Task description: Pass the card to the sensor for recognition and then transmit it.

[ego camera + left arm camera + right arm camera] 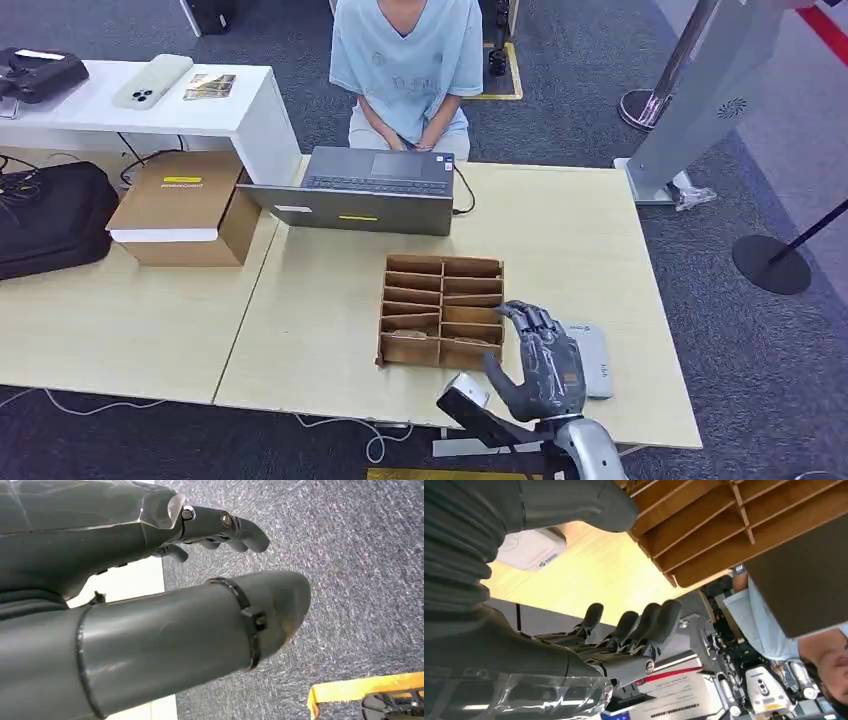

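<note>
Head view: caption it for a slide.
Right hand open beside brown slotted cardboard organiser, next to grey card sensor on light wooden table.

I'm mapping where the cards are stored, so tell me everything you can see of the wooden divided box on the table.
The wooden divided box is a brown, shallow open tray, seemingly thin wood, split by a centre wall into two columns of narrow slots. It lies flat on the light wooden table, in front of the laptop and apart from it. The right hand hovers by its near right corner; contact cannot be judged. What the slots hold is unclear.
</note>
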Motion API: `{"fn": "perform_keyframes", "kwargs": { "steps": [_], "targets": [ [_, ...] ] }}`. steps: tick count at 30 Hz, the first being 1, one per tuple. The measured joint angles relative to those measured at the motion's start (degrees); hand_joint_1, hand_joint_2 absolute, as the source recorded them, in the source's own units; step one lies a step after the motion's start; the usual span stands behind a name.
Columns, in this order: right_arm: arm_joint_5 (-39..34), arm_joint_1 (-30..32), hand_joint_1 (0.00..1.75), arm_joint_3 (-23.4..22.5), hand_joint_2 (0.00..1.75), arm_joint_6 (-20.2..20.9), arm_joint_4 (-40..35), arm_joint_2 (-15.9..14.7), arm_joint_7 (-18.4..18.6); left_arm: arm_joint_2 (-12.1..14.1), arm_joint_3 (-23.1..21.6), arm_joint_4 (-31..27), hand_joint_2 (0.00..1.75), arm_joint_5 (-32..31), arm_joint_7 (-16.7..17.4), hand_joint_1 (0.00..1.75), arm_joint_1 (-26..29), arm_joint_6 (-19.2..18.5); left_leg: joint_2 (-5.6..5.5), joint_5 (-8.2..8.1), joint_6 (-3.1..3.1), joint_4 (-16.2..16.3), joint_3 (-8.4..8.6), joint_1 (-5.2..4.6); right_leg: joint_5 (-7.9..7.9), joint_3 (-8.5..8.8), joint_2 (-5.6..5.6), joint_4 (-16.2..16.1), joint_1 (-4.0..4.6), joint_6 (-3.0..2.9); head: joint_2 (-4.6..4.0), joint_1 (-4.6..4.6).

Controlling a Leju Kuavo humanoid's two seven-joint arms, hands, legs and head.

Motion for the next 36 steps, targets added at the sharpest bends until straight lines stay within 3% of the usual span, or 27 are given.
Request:
{"fn": "perform_keyframes", "kwargs": {
  "steps": [9,12,15,17,22,33,36],
  "targets": [
    [-0.28,-1.54,0.73,1.66,1.75,0.44,4.41,0.04,0.46,0.26,0.00,0.00,0.00,-0.48,-0.02,0.00,-0.10,-0.85,0.00,0.00,0.00,0.00,-0.01,0.00,0.00,0.00,0.00,0.00,0.00,0.00,0.00,0.00],
    [-0.28,-2.54,0.66,1.92,1.75,0.74,5.99,0.39,0.77,0.37,0.00,0.00,0.00,-0.48,-0.02,0.00,-0.11,-0.87,0.00,0.00,0.00,0.00,0.00,0.00,0.00,0.00,0.00,0.00,0.00,0.00,0.00,0.00],
    [-0.37,-3.44,0.73,2.05,1.75,1.03,7.50,0.63,0.98,0.44,0.00,0.00,0.00,-0.66,-0.02,0.00,-0.12,-0.98,0.00,0.00,0.00,0.00,0.00,0.00,0.00,0.00,-0.01,0.00,0.00,0.00,0.00,0.00],
    [-0.37,-3.85,0.87,2.10,1.75,1.18,8.50,0.79,1.29,0.48,0.00,0.00,0.00,-0.81,-0.02,0.00,-0.12,-1.01,0.00,0.00,0.00,0.00,0.00,0.00,0.00,0.00,0.00,0.00,0.00,0.00,0.00,0.00],
    [-0.26,-4.69,0.80,2.32,1.75,1.20,10.91,0.96,1.60,0.50,0.00,0.00,0.00,-0.83,-0.02,0.00,-0.13,-1.01,0.00,0.00,0.00,0.00,-0.01,0.00,0.00,0.00,-0.01,0.00,0.00,0.00,0.00,0.00],
    [4.02,-5.85,0.84,2.36,1.75,0.28,13.77,0.96,4.59,0.48,0.00,0.00,0.00,-0.98,-0.02,0.00,-0.13,-1.01,0.00,0.00,0.00,0.00,0.00,0.00,0.00,0.00,0.00,0.00,0.00,0.00,0.00,0.00],
    [4.02,-5.88,1.05,2.36,1.75,0.15,13.96,0.96,4.87,0.48,0.00,0.00,0.00,-0.98,-0.04,0.00,-0.12,-1.01,0.00,0.00,0.00,0.00,-0.01,0.00,0.00,0.00,0.00,0.00,0.00,0.00,0.00,0.00]
  ]
}}
